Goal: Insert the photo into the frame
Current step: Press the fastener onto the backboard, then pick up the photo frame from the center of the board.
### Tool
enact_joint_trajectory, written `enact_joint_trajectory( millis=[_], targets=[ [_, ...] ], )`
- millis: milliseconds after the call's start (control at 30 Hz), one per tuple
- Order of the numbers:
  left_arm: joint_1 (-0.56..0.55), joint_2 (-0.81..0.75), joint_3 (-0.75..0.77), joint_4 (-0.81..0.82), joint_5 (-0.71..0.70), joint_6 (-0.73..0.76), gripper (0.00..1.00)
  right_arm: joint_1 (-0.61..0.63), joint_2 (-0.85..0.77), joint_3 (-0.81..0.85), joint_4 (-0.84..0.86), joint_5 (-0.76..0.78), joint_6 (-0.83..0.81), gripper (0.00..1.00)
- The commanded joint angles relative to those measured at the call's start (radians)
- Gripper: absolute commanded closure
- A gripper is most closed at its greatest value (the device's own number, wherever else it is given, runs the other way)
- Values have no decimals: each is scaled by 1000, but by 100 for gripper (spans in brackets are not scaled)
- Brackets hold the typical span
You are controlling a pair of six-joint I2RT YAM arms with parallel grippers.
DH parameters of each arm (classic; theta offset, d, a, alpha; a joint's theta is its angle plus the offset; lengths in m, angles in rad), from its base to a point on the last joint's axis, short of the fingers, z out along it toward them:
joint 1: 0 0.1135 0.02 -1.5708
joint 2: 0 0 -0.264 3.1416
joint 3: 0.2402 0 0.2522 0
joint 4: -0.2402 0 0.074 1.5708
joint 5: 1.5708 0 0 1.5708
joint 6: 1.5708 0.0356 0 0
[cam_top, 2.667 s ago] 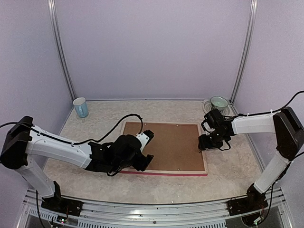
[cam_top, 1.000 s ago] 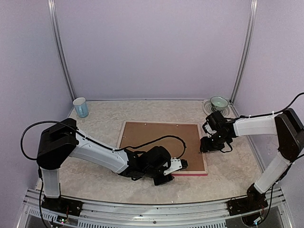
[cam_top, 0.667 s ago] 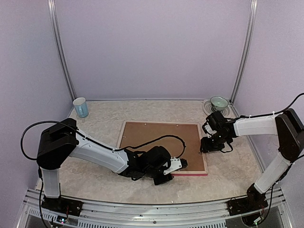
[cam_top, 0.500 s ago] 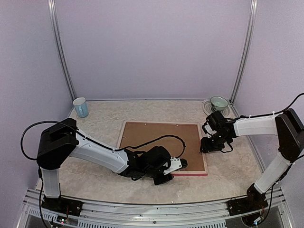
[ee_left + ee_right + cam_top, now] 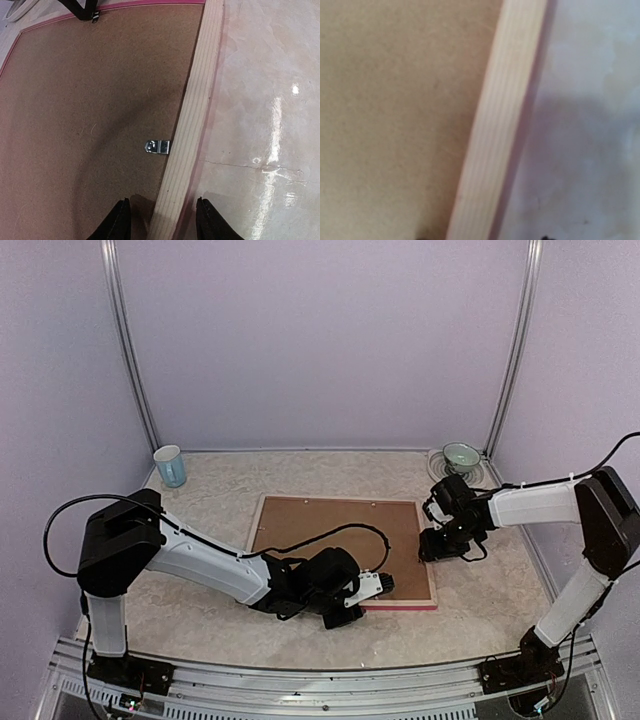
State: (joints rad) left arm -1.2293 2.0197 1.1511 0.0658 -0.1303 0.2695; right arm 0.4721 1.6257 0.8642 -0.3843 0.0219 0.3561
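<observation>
**Mia:** Where is the photo? I can't see it.

**Tom:** Me neither. The frame (image 5: pixel 192 100) lies flat in the middle of the table (image 5: pixel 260 100), with its pale wood back up. A brown board (image 5: pixel 90 100) fills it. The photo may be under that board, but I can't tell.

**Mia:** So which step is this?

**Tom:** I think it is near the end. The board is in, and a small metal clip (image 5: pixel 157 147) at the near side of the frame lies over the board's edge.

**Mia:** What are the claws doing?

**Tom:** The left claw (image 5: pixel 162 220) is at the near side of the frame. Its jaws are partly apart, with one finger on each side of the wood and a little gap on the board side, so it holds nothing. The right claw (image 5: pixel 436 545) is low over the right side. Its tips only just show, one on each side of the wood and wider than it, so it looks empty too.

**Mia:** What comes next?

**Tom:** My guess is both claws need to pinch the wood together and lift evenly, so the board does not slip. Or they check the other clips.

**Mia:** Any words to read?

**Tom:** None. The blue cup (image 5: pixel 170 466) far left and the bowl (image 5: pixel 461 454) far right have no writing I can make out.
</observation>
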Motion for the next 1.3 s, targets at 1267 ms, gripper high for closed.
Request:
enact_joint_trajectory(
  millis=[1267],
  targets=[
    [7, 20, 13, 0, -91, -31, 63, 74, -34, 100, -246, 146, -33, 40]
  ],
)
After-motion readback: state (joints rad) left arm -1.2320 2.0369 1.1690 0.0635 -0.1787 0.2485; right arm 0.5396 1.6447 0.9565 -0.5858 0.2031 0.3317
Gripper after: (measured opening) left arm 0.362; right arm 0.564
